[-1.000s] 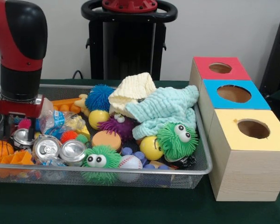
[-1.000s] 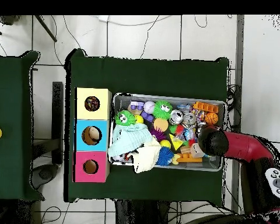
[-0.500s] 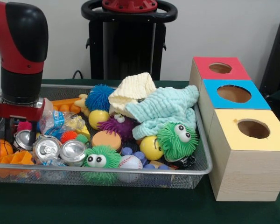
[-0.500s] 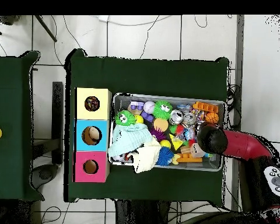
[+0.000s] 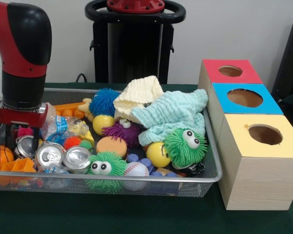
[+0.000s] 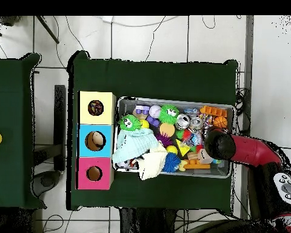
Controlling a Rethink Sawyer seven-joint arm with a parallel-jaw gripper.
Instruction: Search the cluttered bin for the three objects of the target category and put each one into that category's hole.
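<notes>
Silver cans (image 5: 63,157) lie crowded at the mesh bin's (image 5: 212,173) end, the gripper (image 5: 21,140) straddling a third can (image 5: 24,145) — jaws seemingly spread, not yet pinching. A good grasp calls for a straight descent and centred closing — neighbours sit touching.

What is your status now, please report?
Gripper low in bin, around small can, grip unconfirmed. Two more cans lie beside. Clutter all around; three holes unobstructed.

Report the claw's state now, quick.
Claw: down in the bin's left end, just above a crushed silver can; it is open.
</notes>
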